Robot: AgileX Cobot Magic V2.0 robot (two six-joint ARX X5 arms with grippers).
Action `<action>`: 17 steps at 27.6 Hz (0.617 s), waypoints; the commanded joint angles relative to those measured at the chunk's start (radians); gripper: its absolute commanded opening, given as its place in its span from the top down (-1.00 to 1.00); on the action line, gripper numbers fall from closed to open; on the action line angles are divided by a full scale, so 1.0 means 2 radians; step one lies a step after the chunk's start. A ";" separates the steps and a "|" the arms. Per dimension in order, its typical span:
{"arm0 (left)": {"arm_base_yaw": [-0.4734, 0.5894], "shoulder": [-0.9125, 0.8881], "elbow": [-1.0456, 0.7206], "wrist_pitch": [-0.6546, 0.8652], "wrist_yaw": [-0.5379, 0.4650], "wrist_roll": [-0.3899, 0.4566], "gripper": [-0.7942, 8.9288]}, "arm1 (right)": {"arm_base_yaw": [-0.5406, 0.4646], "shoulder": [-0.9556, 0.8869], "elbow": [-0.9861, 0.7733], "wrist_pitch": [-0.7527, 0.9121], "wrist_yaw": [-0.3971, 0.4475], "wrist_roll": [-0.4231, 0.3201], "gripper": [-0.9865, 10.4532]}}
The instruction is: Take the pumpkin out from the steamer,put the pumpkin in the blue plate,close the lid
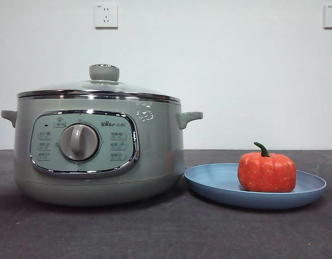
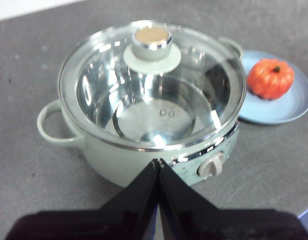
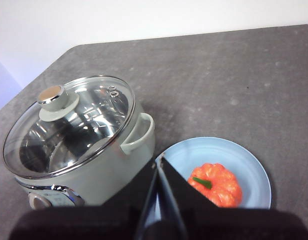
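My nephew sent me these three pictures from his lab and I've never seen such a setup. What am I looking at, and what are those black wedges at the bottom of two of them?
It is a two-armed robot at a dark table. One picture comes from a low camera looking level across the table; the other two come from cameras on each arm's wrist. The black wedges are each arm's own claw: the left claw and the right claw, both shut and holding nothing. On the table stands a pale green steamer with its glass lid on and nothing visible inside. Beside it lies a blue plate with a small orange pumpkin sitting on it.
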 commanded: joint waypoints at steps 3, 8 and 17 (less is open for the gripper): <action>-0.002 0.003 -0.001 0.002 -0.001 -0.005 0.84 | 0.000 -0.002 -0.003 -0.013 0.002 0.006 0.82; -0.002 0.001 -0.001 0.001 0.001 -0.006 0.84 | 0.000 -0.001 -0.003 -0.024 0.002 0.006 0.82; 0.122 -0.159 -0.011 0.020 0.012 -0.014 0.84 | 0.000 -0.001 -0.003 -0.047 0.002 0.006 0.83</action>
